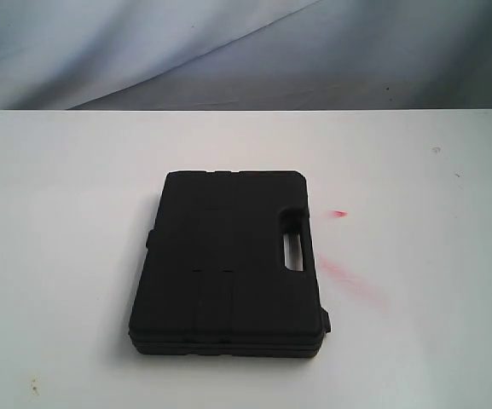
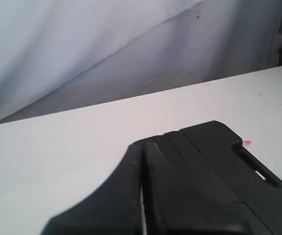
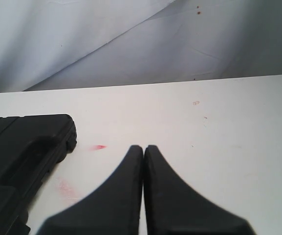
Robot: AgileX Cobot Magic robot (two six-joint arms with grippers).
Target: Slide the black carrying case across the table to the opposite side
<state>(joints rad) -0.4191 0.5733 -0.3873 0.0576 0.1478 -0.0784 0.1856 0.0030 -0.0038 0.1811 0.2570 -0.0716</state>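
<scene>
The black case (image 1: pixel 228 264) lies flat on the white table (image 1: pixel 66 239), a little left of centre, with its slotted handle cutout (image 1: pixel 293 249) on its right side. Neither gripper shows in the exterior view. In the left wrist view my left gripper (image 2: pixel 142 147) is shut and empty, its black fingers in front of the case (image 2: pixel 214 161). My right gripper (image 3: pixel 143 149) is also shut and empty, over bare table to the right of the case (image 3: pixel 18 156), apart from it.
A small red mark (image 1: pixel 338 213) and a pinkish smear (image 1: pixel 348 277) lie on the table right of the case. A grey-white cloth backdrop (image 1: pixel 246 51) hangs behind the table's far edge. Bare table surrounds the case on all sides.
</scene>
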